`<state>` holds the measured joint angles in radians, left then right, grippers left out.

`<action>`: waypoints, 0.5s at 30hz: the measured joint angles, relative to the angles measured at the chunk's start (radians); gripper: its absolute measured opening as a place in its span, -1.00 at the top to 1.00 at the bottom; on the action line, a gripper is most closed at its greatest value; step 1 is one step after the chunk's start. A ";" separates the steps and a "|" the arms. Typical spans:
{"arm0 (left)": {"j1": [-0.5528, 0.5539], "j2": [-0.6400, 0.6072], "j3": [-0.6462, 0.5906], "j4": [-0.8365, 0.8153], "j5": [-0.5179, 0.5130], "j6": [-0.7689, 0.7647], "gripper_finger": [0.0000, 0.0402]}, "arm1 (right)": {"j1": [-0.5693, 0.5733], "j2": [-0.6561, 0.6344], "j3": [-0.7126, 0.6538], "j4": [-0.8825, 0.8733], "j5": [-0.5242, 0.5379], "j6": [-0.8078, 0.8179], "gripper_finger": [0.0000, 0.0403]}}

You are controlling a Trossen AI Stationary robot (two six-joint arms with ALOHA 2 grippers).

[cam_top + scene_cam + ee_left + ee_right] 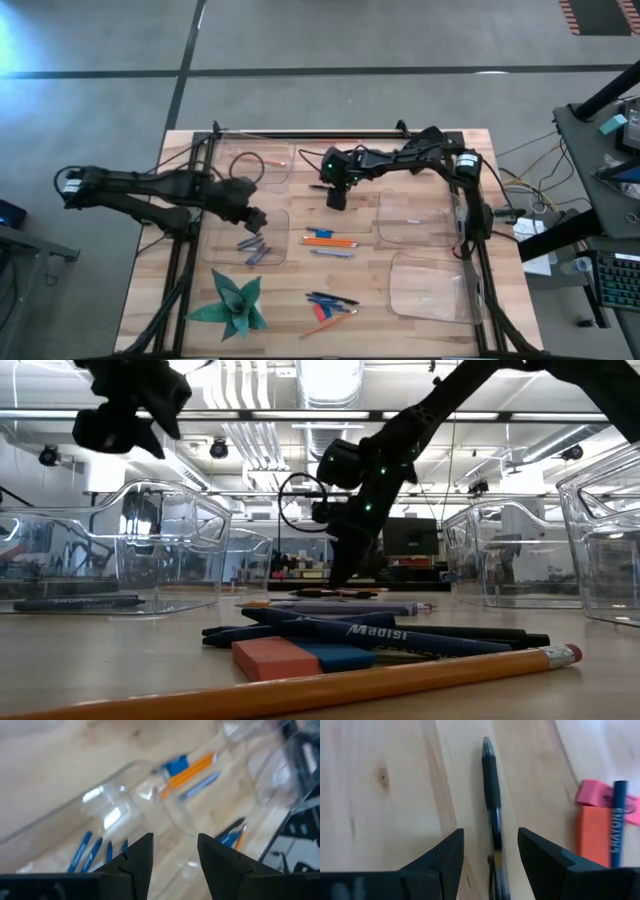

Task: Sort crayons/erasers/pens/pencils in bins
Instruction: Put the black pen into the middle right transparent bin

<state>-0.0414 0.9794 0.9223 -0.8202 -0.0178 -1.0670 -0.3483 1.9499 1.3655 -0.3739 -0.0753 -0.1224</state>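
Observation:
My right gripper (337, 198) (490, 837) hangs open low over the table's middle. Its fingers stand on either side of a black pen (491, 785) (320, 187) that lies flat on the wood, and they are clear of it. Beside the pen lie a pink eraser (594, 792), an orange eraser (592, 832) and a blue crayon (618, 820). My left gripper (255, 218) (175, 842) is open and empty, raised above a clear bin (278, 252) that holds several blue crayons (85, 851) (252, 250). Orange pencils (330, 241) lie between the bins.
A green leafy plant (232, 305) sits near the front left. A loose pile of pens, erasers (275, 657) and a pencil (400, 678) lies at the front middle. Two clear bins (415, 215) (430, 285) stand on the right, and another (262, 165) stands at the far left.

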 joint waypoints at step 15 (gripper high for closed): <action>-0.001 -0.019 0.051 0.006 -0.259 0.080 0.30 | 0.002 0.069 0.003 0.035 0.010 0.138 0.77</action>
<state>-0.0422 0.9603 0.9734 -0.8142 -0.2765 -0.9872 -0.3466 2.0190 1.3689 -0.3389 -0.0656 0.0155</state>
